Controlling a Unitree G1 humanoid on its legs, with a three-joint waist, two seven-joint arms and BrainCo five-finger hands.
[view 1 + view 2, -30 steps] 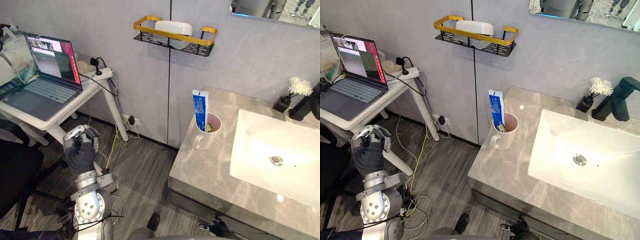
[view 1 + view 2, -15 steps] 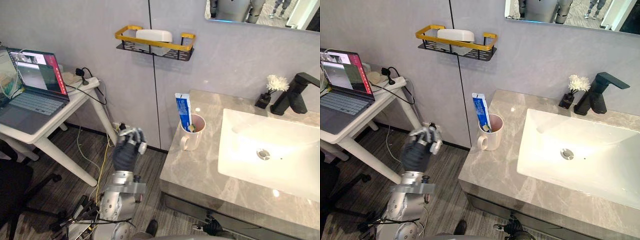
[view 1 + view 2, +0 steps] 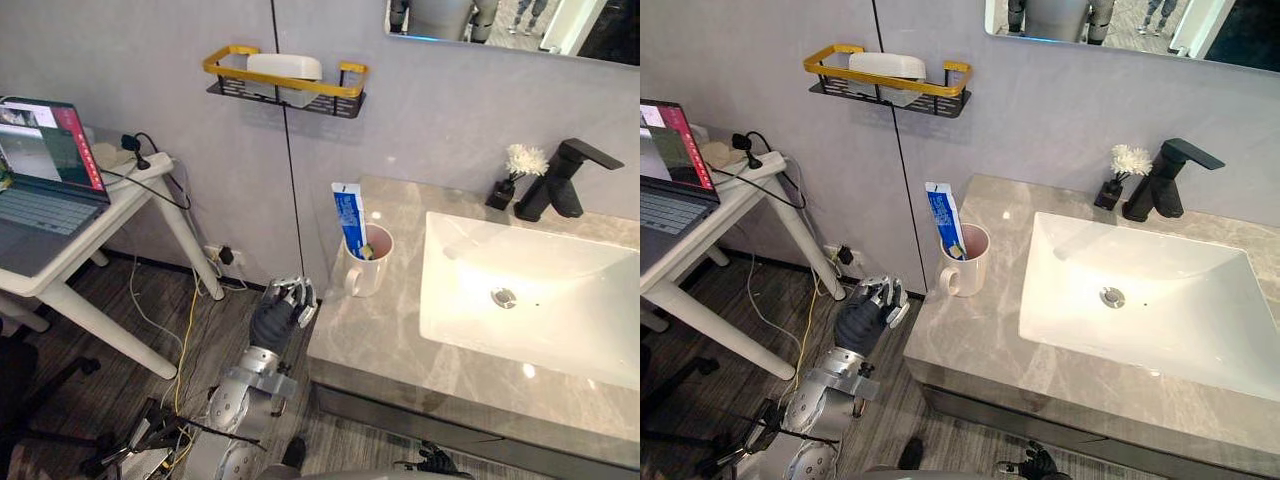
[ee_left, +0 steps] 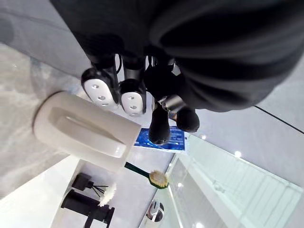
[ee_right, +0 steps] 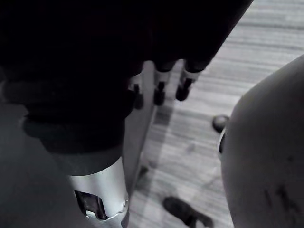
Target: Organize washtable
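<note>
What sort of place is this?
Probably a mock bathroom corner in an office or lab: a grey marble-look washstand with a white rectangular basin and black tap, a wall mirror above, and an open laptop on a white desk alongside.

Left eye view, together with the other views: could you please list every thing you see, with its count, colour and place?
counter: one, grey marble, right of centre
sink: one, white, set in the counter
faucet: one, black, behind the sink
vase: one, black, with a white flower, beside the faucet
cup: one, white with a pink inside, on the counter's left part
toothpaste tube: one, blue, upright in the cup
toothbrush: one, green handle, in the cup
shelf: one, yellow and black, on the wall
soap box: one, white, on the shelf
mirror: one, above the sink
table: one, white, at left
laptop: one, open, on the table
left hand: at the counter's left edge
right hand: above the floor
</note>
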